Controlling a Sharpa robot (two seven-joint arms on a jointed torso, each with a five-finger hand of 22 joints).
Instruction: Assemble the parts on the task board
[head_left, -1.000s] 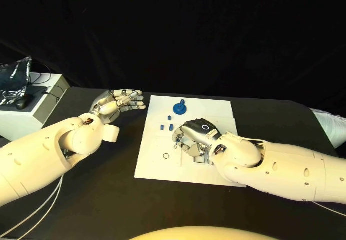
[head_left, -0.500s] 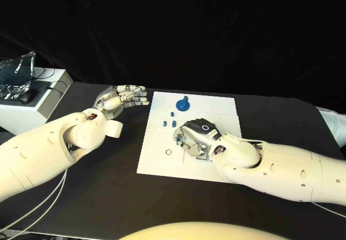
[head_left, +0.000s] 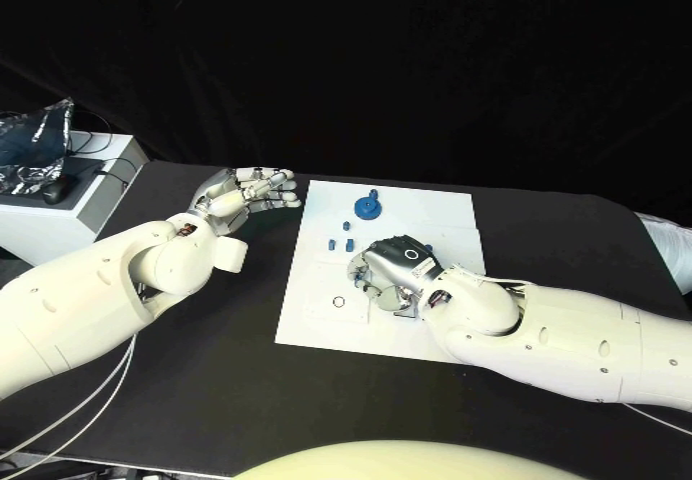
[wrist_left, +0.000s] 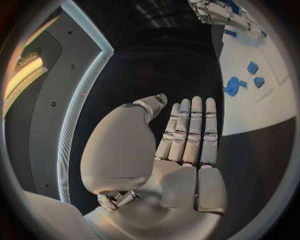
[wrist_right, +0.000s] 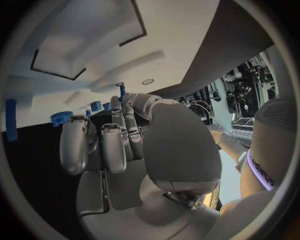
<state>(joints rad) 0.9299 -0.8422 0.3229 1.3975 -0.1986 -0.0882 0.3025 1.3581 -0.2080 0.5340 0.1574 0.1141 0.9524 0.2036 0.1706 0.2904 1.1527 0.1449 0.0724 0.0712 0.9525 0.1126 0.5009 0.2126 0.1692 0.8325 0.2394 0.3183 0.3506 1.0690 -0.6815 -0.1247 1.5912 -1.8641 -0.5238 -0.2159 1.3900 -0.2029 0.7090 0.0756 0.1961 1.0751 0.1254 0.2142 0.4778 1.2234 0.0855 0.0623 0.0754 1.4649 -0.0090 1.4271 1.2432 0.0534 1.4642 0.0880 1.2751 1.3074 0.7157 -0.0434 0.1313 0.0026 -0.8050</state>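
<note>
1. Left of the task board (head_left: 320, 320), the left hand (head_left: 245, 196) hovers over the black table (head_left: 216, 400), fingers straight, pressed together, holding nothing.
2. Farther right, the right hand (head_left: 389, 272) hovers over the board, fingers curled down; whether they pinch anything I cannot tell.
3. Small blue parts (head_left: 340, 243) lie just beside it, a blue gear (head_left: 369, 207) near the board's far edge.

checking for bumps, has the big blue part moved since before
No: the big blue part keeps its spot on the task board; only the camera shifted.

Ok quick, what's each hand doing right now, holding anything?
Left hand: open, holding nothing, beside the task board.
Right hand: curled over the board; a hold cannot be told.
</note>
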